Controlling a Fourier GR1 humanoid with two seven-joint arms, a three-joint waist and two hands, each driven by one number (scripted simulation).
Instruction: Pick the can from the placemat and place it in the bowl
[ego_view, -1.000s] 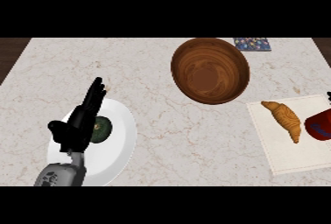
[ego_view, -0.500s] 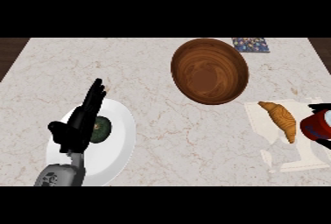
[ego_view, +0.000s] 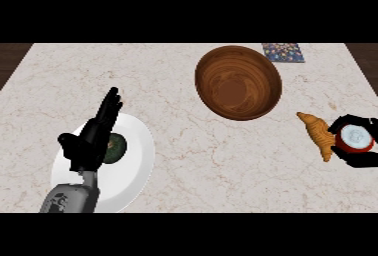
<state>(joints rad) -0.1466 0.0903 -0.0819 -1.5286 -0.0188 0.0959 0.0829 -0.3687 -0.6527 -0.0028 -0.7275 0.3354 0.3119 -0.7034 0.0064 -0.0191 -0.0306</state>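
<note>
The red can (ego_view: 356, 138) with a pale top is at the right edge of the counter, its top facing up toward me. My right hand (ego_view: 365, 161) comes in from the right edge, its black fingers curled round the can. The brown wooden bowl (ego_view: 238, 82) stands further back and to the left, with nothing in it. I cannot make out a placemat under the can. My left hand (ego_view: 92, 137) rests open, fingers up, over a white plate (ego_view: 139, 165) at the left.
A croissant (ego_view: 317, 135) lies just left of the can, between it and the bowl. A dark green round item (ego_view: 116, 148) sits on the white plate, partly behind my left hand. A small patterned square (ego_view: 283, 51) lies at the back edge.
My right hand has come in from the right edge and curled round the can, whose pale top now shows. The white placemat seen earlier no longer shows. The left hand has not moved.
</note>
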